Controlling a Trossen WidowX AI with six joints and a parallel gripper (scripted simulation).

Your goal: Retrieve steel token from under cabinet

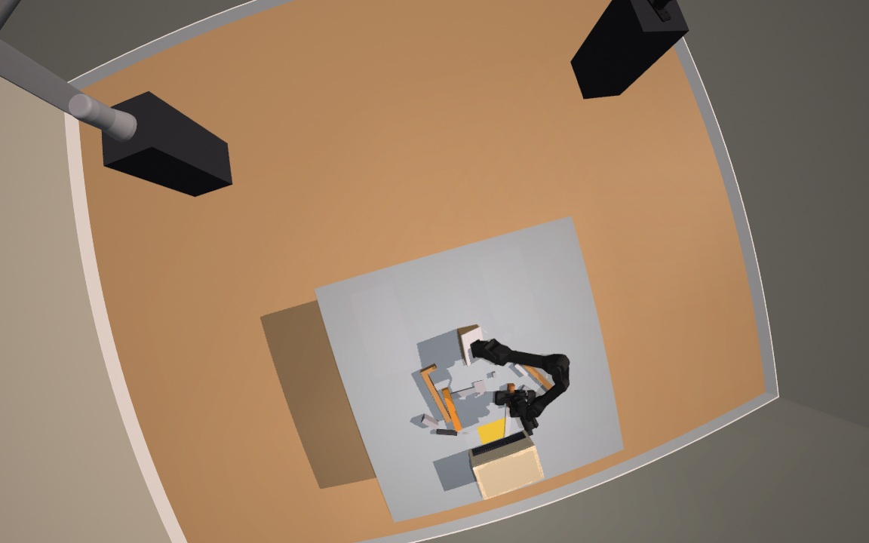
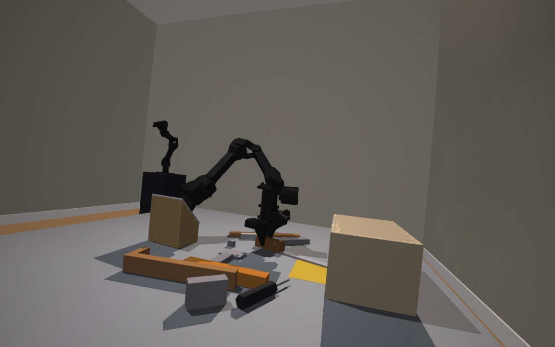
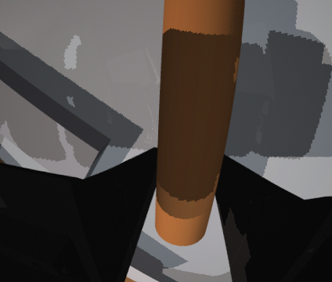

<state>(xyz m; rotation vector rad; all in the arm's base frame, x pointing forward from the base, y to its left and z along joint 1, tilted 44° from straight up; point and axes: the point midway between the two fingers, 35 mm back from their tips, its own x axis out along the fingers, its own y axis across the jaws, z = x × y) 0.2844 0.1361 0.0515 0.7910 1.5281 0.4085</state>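
My gripper [image 1: 511, 397] [image 2: 265, 240] [image 3: 187, 157] is shut on the round orange-brown handle [image 2: 276, 246] [image 3: 195, 117] of a tool. It points down, with the handle at or just above the table; I cannot tell which. The tool's thin pale blade [image 1: 508, 420] [image 2: 305, 260] runs from the handle toward the cabinet, beside the yellow marked area [image 1: 490, 431] [image 2: 307, 270]. In the exterior view its far end passes behind the cabinet's edge. The tan cabinet [image 1: 508, 470] [image 2: 372, 267] has dark vent slots [image 1: 497, 443] facing the yellow area. The steel token cannot be made out in any view.
An orange L-shaped bar [image 1: 434, 394] [image 2: 176, 269], another orange bar [image 1: 452, 409] [image 2: 254, 277], a grey block [image 2: 206, 293] and a black screwdriver [image 1: 446, 432] [image 2: 257, 295] lie at one side. A grey T-shaped piece [image 1: 479, 387] lies between. More bars lie beyond the gripper.
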